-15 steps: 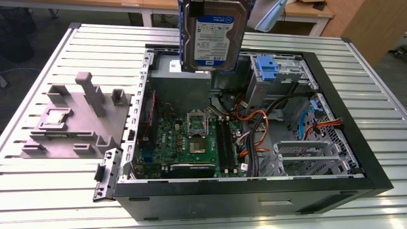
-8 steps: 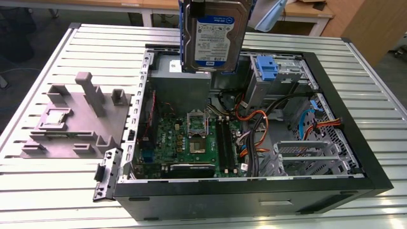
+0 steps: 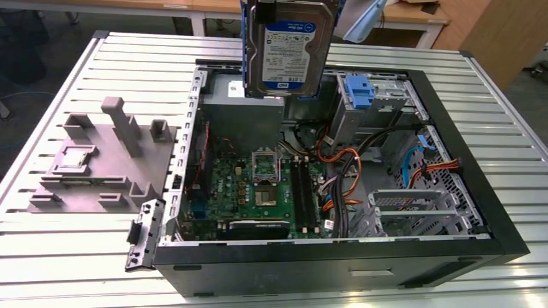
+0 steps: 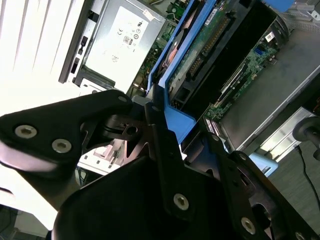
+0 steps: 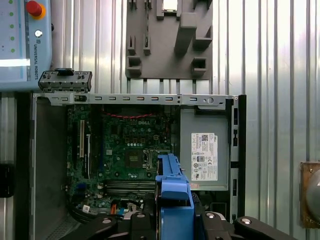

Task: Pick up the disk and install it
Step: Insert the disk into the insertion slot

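Carrying everything else, a broad ribbed silver metal table (image 3: 68, 256) held a large black computer case (image 3: 505, 244) lying open on its side, and beside it, on the exterior view's left, stood a grey moulded plastic fixture (image 3: 102, 163) of slots and posts. Inside the case lay a green motherboard (image 3: 253, 192) and a grey boxed power supply (image 5: 205, 160). Towards the exterior view's right sat a bare metal drive cage (image 3: 411, 206), with a tall light-blue plastic bracket (image 3: 360, 90) at the far corner. The flat rectangular silver-grey metal disk (image 3: 287, 48), with its white-and-blue label and bright blue plastic side rails, hung on edge in the air above the far part of the case. Its label faced the exterior camera, and it touched nothing below. The black gripper (image 4: 187, 132) was clenched on it, its fingers pressed against the blue rail in both wrist views. By my reading the pick-up was done and the work stood at the carry, with the install not yet made. Seating the drive would call for turning it to match a bay and lining the rails up squarely with the bay's guides. It would also mean keeping clear of the loose orange and black cables (image 3: 342, 170). Which bay it was meant for I could not tell.
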Robot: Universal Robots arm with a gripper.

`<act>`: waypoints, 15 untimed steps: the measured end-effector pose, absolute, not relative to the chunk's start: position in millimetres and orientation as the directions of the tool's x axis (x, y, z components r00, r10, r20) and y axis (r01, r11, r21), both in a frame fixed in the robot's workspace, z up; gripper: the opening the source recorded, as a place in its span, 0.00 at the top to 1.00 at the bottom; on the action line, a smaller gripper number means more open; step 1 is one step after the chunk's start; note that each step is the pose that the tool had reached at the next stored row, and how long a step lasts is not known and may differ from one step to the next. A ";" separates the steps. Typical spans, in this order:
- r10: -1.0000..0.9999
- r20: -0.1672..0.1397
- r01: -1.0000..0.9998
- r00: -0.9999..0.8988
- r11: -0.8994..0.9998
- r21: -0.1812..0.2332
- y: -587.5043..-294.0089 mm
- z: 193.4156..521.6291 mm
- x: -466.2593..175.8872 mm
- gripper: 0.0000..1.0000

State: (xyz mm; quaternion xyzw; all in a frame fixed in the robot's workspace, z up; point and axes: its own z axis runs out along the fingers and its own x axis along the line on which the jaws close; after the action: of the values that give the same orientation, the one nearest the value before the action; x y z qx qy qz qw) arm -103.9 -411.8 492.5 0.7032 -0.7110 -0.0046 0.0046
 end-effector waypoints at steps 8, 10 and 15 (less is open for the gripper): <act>-1.000 0.000 -1.000 -0.011 0.011 0.013 -420.6 492.4 -103.9 0.64; -1.000 0.000 -1.000 -0.011 0.011 0.013 -420.7 492.4 -102.7 0.64; -1.000 0.000 -1.000 -0.011 0.011 0.013 -420.7 492.3 -93.3 0.64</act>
State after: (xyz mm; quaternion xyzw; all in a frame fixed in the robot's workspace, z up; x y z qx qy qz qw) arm -93.3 -420.7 492.3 0.7032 -0.7110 -0.0045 0.0047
